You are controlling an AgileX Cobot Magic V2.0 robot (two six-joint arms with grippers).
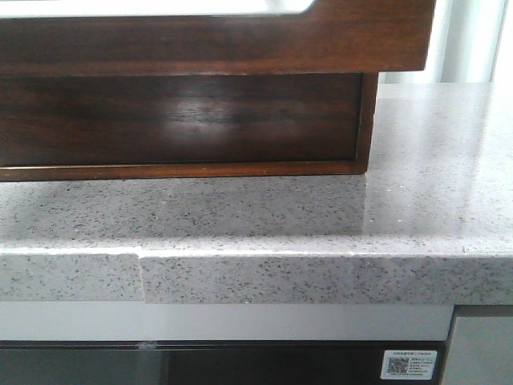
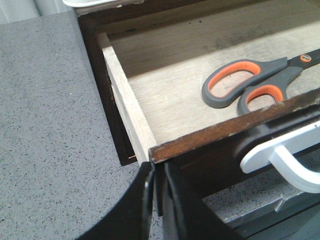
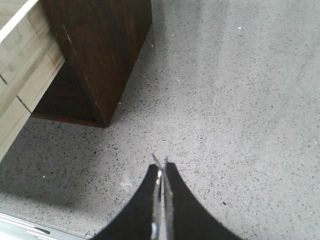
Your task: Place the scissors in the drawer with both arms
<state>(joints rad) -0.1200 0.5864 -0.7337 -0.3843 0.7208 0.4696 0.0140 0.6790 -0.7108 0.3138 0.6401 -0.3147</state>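
Note:
The dark-brown drawer (image 2: 170,95) is pulled out of its box, and its pale wooden floor shows in the left wrist view. The scissors (image 2: 255,82), with grey handles and orange inner loops, lie flat inside it near the front board. My left gripper (image 2: 159,172) is shut and empty by the end of the drawer's front board (image 2: 225,131). My right gripper (image 3: 161,167) is shut and empty above the speckled counter, to the right of the box. In the front view the drawer's front (image 1: 216,40) fills the top, and neither gripper shows there.
The wooden box frame (image 3: 100,50) stands on the grey speckled counter (image 3: 225,100), with the drawer's pale side (image 3: 25,55) sticking out of it. The counter's front edge (image 1: 321,277) runs across the front view. A white handle-shaped part (image 2: 280,160) shows below the drawer front.

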